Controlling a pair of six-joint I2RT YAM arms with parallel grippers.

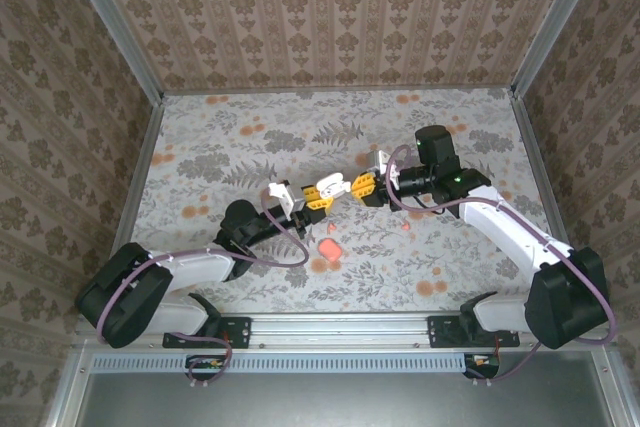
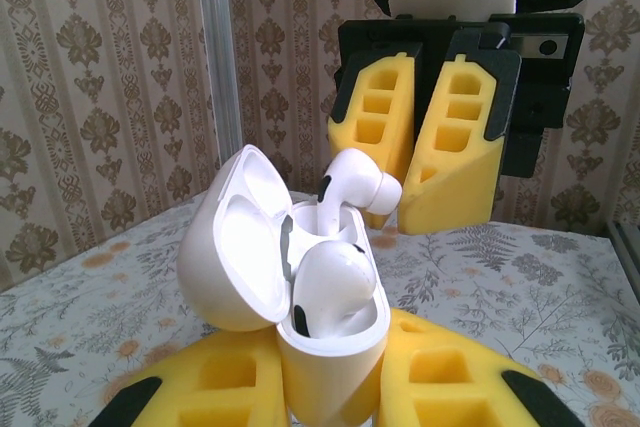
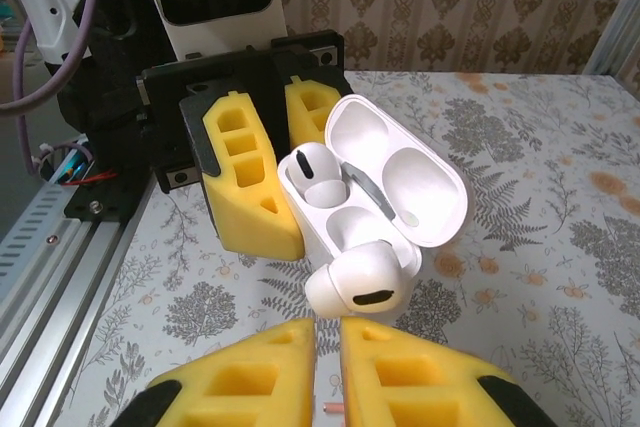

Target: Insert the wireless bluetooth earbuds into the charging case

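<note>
Your left pincer (image 2: 335, 377) is cut off by the bottom edge of its wrist view. You see only the tops of its yellow foam fingers, with their square pockets and black backing. They are clenched on the lower body of the charging case (image 2: 245, 247), whose base is hidden between them. The case is glossy white plastic with rounded corners, held upright above the floral counter (image 1: 250, 147). Its hinged lid (image 3: 400, 167) is thrown open, showing two smooth hollows.

One earbud (image 2: 330, 287) sits in a socket, its rounded white bulb standing just above the rim and its stem hidden inside. The second earbud (image 3: 355, 282) is tilted at the other socket. Its bulb is clear of the case, with a dark oval vent showing, and its stem is partly in sight above the rim.

Your right pincer (image 3: 328, 332) is clenched, with only a thin slit between its wedge-shaped foam tips. The tips meet right at that second earbud's bulb. Whether they pinch it or merely touch it, you cannot tell.

From the top camera, a small pinkish-red block (image 1: 328, 249) lies on the counter near the left arm, too small to identify.
</note>
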